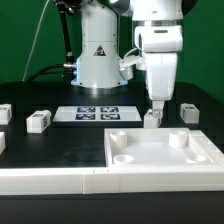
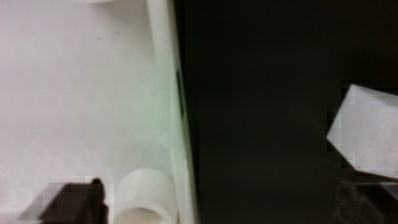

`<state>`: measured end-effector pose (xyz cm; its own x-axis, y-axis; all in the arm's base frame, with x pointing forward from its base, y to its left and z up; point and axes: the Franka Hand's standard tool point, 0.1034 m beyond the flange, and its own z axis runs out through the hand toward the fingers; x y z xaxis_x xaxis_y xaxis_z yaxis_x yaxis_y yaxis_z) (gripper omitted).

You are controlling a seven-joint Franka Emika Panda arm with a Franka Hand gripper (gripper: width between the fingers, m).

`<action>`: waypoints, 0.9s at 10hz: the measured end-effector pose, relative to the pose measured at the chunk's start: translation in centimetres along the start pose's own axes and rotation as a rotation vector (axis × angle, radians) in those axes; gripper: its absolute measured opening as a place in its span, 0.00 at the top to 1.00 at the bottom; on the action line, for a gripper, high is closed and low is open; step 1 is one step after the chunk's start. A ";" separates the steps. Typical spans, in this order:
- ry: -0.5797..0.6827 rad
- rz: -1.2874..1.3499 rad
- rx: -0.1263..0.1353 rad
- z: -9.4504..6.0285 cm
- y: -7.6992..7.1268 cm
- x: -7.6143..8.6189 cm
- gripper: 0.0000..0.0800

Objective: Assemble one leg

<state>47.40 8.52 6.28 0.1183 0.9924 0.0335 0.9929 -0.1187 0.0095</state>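
A small white leg [image 1: 152, 118] stands on the black table just beyond the far edge of the large white plate [image 1: 160, 150]. My gripper [image 1: 155, 104] hangs right above that leg, fingers pointing down. In the wrist view the plate's rounded white corner socket shows between the two dark fingertips [image 2: 71, 205], close to one of them and clear of the other. The jaws stand wide apart, so my gripper [image 2: 217, 206] is open and holds nothing. The plate's edge [image 2: 80, 100] fills one side of the wrist view.
Other small white legs lie around: one at the exterior view's right [image 1: 188, 112], one at its left [image 1: 38, 121], two at the far left edge [image 1: 3, 113]. The marker board [image 1: 97, 113] lies before the arm's base. A white rail [image 1: 100, 182] runs along the front. Another white piece [image 2: 365, 125] shows in the wrist view.
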 end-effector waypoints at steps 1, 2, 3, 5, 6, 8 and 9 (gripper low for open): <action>0.000 0.019 0.002 0.2 0.0 0.0 0.19; 0.001 0.055 0.004 0.2 0.0 -0.1 0.19; 0.001 0.131 0.004 0.2 0.0 -0.1 0.19; 0.016 0.350 -0.009 0.5 -0.4 0.0 0.19; 0.030 0.466 -0.020 0.7 -1.5 0.5 0.19; 0.046 0.731 -0.008 1.3 -2.8 1.3 0.19; 0.051 0.853 0.002 1.4 -3.1 1.7 0.19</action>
<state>44.50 10.64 4.92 0.8250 0.5605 0.0729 0.5640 -0.8248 -0.0412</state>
